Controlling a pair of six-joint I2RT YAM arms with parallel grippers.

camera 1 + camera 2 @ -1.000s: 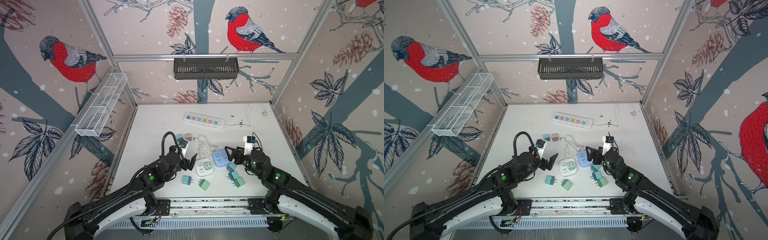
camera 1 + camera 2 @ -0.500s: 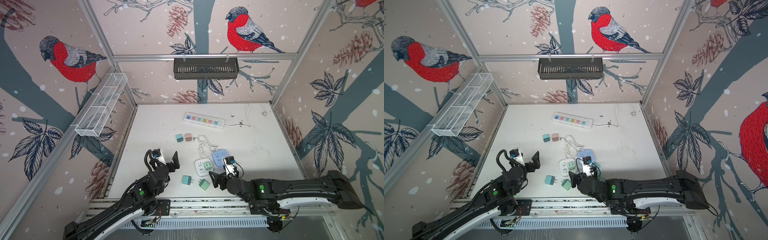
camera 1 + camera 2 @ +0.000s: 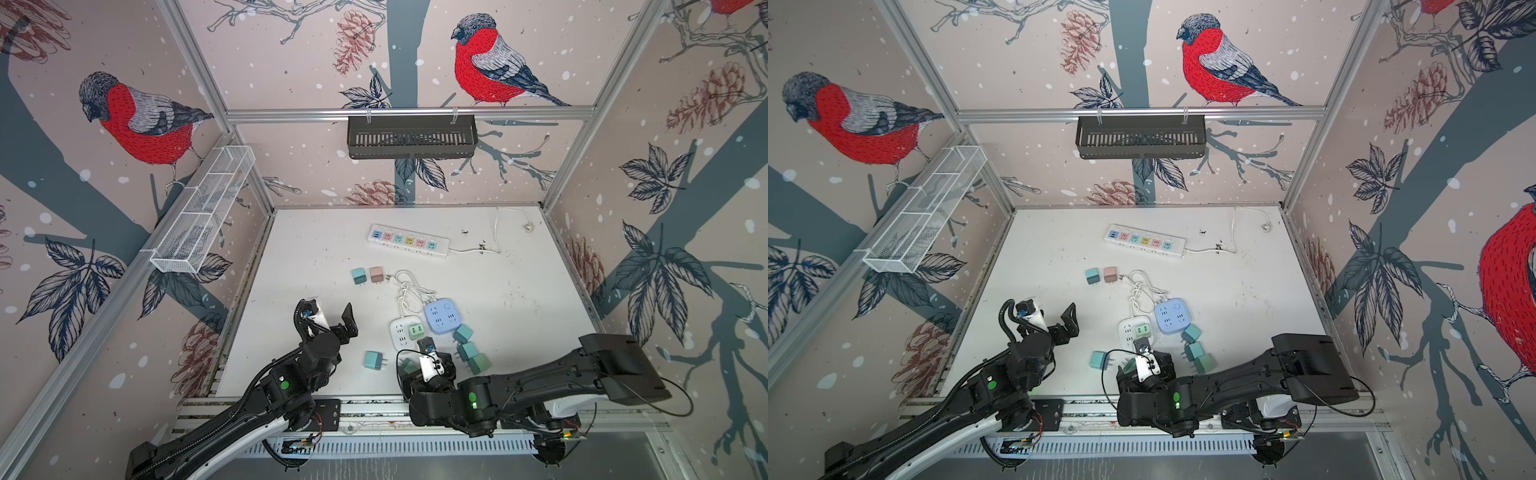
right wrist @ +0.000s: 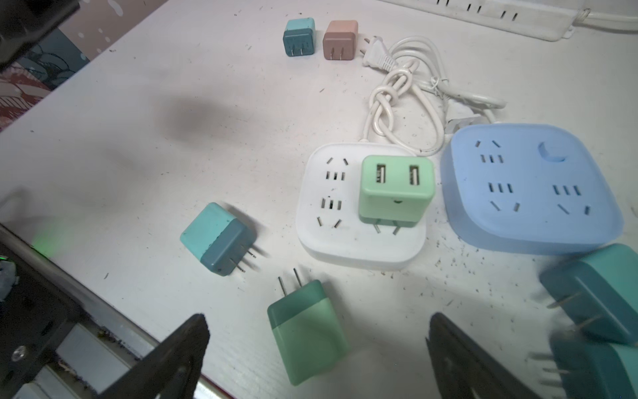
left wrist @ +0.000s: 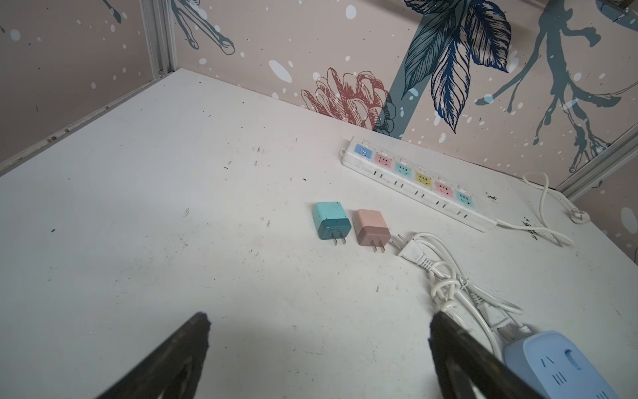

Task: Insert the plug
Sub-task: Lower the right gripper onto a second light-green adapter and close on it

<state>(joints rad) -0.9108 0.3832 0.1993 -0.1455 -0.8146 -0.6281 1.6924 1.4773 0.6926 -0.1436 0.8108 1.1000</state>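
Left gripper [image 5: 319, 321]: spread wide, empty, above table [image 5: 172, 207]. Right gripper [image 4: 317, 321]: spread wide, pinching nothing; loose green plug [image 4: 307, 331] flat on table beneath. Light green USB plug [image 4: 397, 190]: upright on white square socket [image 4: 331, 248], prongs hidden. In a top view, blue socket [image 3: 442, 316] at 2 o'clock of white one, power strip [image 3: 409, 241] at 12, teal plug [image 3: 373, 360] at 7.

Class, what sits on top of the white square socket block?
A light green USB charger sits on the white square socket block, prongs hidden. The sockets beneath it are covered; the other sockets lie bare.
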